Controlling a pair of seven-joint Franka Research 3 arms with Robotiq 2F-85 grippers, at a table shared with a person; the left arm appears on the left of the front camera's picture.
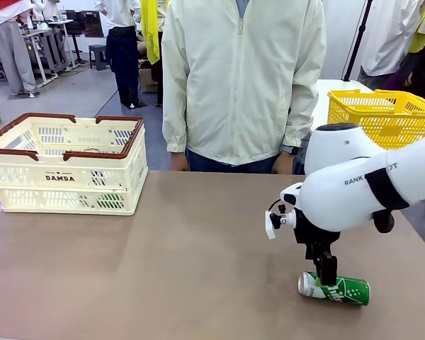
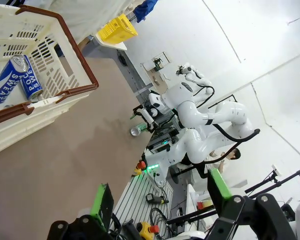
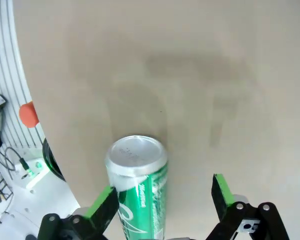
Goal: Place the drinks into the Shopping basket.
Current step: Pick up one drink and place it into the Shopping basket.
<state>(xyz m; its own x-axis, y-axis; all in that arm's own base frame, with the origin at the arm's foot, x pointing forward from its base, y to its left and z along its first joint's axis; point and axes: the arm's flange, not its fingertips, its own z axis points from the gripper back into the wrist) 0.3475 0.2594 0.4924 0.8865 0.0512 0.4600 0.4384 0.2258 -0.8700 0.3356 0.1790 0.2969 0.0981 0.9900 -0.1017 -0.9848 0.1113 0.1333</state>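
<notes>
A green drink can (image 1: pixel 334 288) lies on its side on the brown table near the front right. My right gripper (image 1: pixel 326 275) hangs right over it, open. In the right wrist view the can (image 3: pixel 140 180), silver top facing away, lies between the green pads (image 3: pixel 105 204), closer to the left one and untouched by the other. The cream Shopping basket (image 1: pixel 64 177) with its brown rim stands at the table's far left. Blue cans (image 2: pixel 12 77) lie inside the basket (image 2: pixel 65 47). My left gripper (image 2: pixel 160 197) stands open above the table, holding nothing.
A person in a pale jacket (image 1: pixel 241 78) stands at the far edge, hands (image 1: pixel 177 161) down by the table. A yellow mesh basket (image 1: pixel 382 113) sits on another table behind at right. Bare tabletop (image 1: pixel 198 248) stretches between basket and can.
</notes>
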